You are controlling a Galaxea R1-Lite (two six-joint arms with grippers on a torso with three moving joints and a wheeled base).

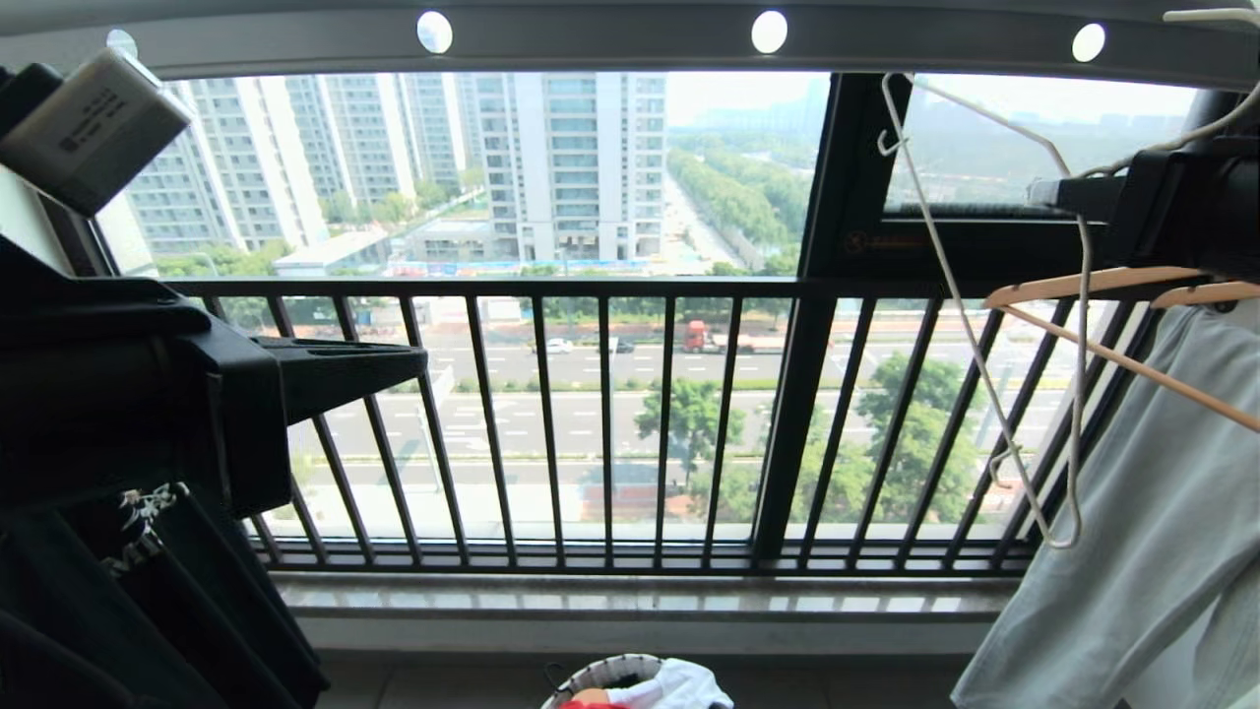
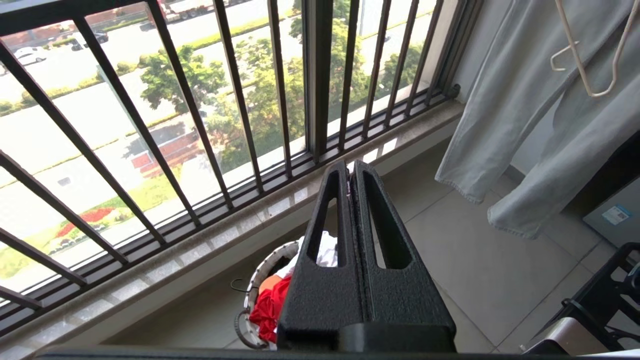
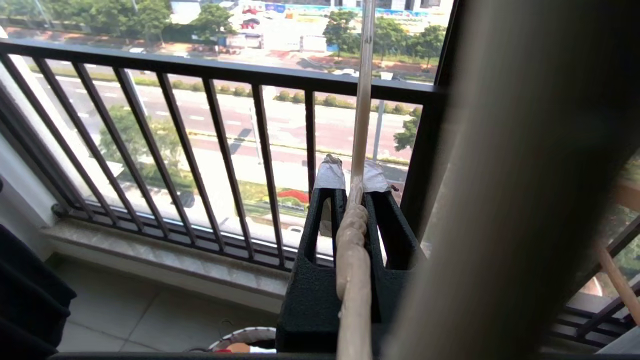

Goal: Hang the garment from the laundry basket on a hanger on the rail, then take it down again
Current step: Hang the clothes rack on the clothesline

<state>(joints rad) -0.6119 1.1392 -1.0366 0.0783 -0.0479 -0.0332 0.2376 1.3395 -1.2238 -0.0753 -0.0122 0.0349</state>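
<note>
High on the right of the head view, my right gripper (image 1: 1043,190) is shut on the off-white wire hanger (image 1: 1080,414), just under the grey rail (image 1: 610,39). The hanger dangles tilted and carries nothing. The right wrist view shows the taped tips of the right gripper (image 3: 352,175) closed on the hanger's (image 3: 353,235) twisted neck. My left gripper (image 1: 418,364) is shut and empty, held level at the left. Below the left gripper (image 2: 350,167), the laundry basket (image 2: 260,270) sits on the floor with the red garment (image 2: 270,305) bunched inside. The basket (image 1: 600,675) also shows at the head view's bottom edge.
The black railing (image 1: 605,423) of vertical bars fronts the window, above a stone sill (image 1: 630,601). Wooden hangers (image 1: 1093,284) and a pale grey-green garment (image 1: 1142,532) hang at the right. A black garment (image 1: 148,611) hangs at the left. White cloth (image 2: 327,250) lies in the basket.
</note>
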